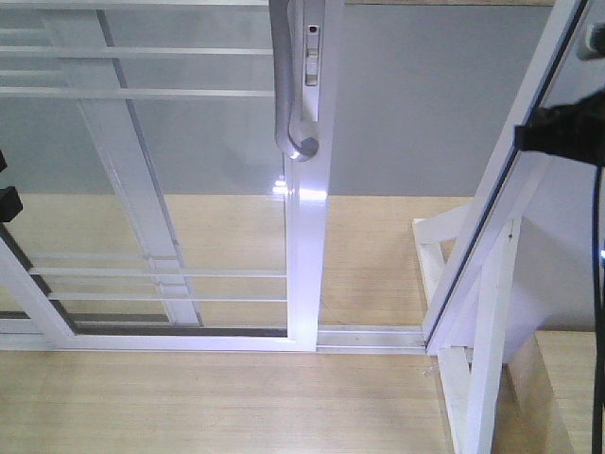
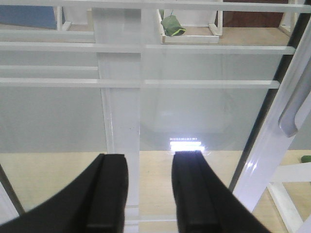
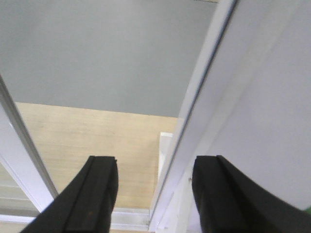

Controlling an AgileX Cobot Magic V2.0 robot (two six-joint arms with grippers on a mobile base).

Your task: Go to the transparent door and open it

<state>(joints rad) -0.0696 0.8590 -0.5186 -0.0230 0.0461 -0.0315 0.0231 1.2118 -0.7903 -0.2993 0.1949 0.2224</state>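
Wood floor (image 1: 217, 397) and grey wall (image 1: 416, 104) fill the background. The transparent door (image 1: 304, 255) takes the left half of the front view: clear glass, thin white horizontal bars, white stile upright near centre. Right of the stile is an open gap up to the slanted white frame post (image 1: 501, 218). Wall and floor show straight through the gap, and the bottom track (image 1: 369, 337) lies bare between stile and post. A second white-framed panel (image 1: 132, 189) shows through the glass, behind the door.

The grey pull handle (image 1: 286, 85) sits on the stile in the upper part of the front view, its curved lower end turned in to the stile. A small latch (image 1: 311, 47) is just beside it on the stile.

Left gripper (image 2: 149, 191): jaws apart, nothing between them. It faces the transparent door (image 2: 214, 83), with the bars crossing above the fingers. The pull handle (image 2: 295, 109) is up and to the right of the right-hand finger, well clear and not touched. Can't tell how near the fingertips are to the glass.

Right gripper (image 3: 158, 194): jaws wide apart, holding nothing. The edge of the frame post (image 3: 243, 107) runs up between them, with floor (image 3: 97, 141) and wall (image 3: 107, 53) behind. A white frame member (image 3: 24, 160) crosses lower left, outside the left-hand finger — can't confirm it is the door's stile.

A green crumpled item (image 2: 172, 24) sits on a white stand beyond the glass.
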